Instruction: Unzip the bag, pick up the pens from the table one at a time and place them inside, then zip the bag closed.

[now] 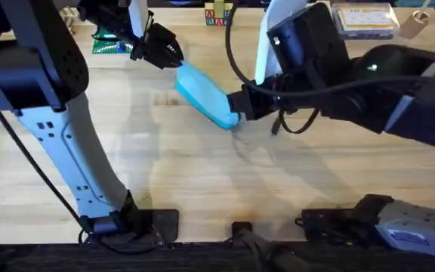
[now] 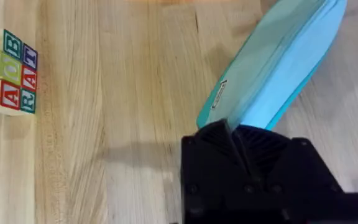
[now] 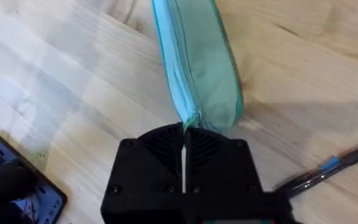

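The light-blue bag lies slanted across the middle of the table, stretched between both grippers. My left gripper is shut on its far end; in the left wrist view the bag runs away from the left gripper. My right gripper is shut on the near end, where the zipper line of the bag meets the right gripper. One dark pen with a blue band lies on the wood beside my right gripper. The zipper looks closed along the visible length.
Lettered toy blocks stand at the table's far edge, also visible as blocks in the left wrist view. A green flat item lies far left. A clear box sits far right. A dark flat object lies near my right gripper.
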Robot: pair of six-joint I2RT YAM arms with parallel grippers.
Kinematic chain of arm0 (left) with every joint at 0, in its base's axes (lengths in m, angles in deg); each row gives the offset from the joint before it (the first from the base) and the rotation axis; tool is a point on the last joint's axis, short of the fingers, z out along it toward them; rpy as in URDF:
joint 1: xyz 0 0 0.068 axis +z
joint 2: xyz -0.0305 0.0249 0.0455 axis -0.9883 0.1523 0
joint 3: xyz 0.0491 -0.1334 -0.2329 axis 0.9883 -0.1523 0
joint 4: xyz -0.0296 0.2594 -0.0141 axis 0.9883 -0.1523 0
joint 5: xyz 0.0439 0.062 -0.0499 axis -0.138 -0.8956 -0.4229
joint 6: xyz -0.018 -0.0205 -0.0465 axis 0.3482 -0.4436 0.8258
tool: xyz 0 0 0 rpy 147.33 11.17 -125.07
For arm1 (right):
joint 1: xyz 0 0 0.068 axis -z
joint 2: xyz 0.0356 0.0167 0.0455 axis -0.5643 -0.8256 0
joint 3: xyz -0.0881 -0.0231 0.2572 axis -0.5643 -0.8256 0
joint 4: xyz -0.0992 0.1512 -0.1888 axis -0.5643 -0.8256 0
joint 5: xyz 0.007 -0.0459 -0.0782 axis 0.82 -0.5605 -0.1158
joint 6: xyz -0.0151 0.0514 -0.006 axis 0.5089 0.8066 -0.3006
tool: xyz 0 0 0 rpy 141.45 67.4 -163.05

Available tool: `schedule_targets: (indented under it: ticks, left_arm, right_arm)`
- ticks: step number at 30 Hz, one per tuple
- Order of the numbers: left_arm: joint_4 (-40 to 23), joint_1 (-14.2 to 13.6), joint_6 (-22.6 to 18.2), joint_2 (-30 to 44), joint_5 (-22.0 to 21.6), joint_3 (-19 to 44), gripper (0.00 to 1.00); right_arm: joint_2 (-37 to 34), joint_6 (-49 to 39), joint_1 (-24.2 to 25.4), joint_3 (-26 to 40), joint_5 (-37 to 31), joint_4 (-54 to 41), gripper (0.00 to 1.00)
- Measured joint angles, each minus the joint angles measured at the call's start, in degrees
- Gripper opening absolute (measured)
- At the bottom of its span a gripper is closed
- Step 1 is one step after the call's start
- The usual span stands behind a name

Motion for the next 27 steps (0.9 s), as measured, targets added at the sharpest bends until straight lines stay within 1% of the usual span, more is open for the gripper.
schedule_targets:
  ticks: [7,13,27]
  left_arm:
    - [0.00,0.00,-0.02,0.00,-0.02,0.00,0.042]
    - [0.00,0.00,-0.02,0.00,-0.17,0.00,0.042]
    - [-0.04,0.00,-0.02,0.00,-0.22,0.00,0.042]
  right_arm:
    - [0.00,0.00,0.00,0.00,-0.04,3.40,0.031]
    - [-0.15,0.00,0.00,0.00,-0.07,4.42,0.030]
    - [-5.90,0.00,0.00,0.29,-0.04,12.45,0.031]
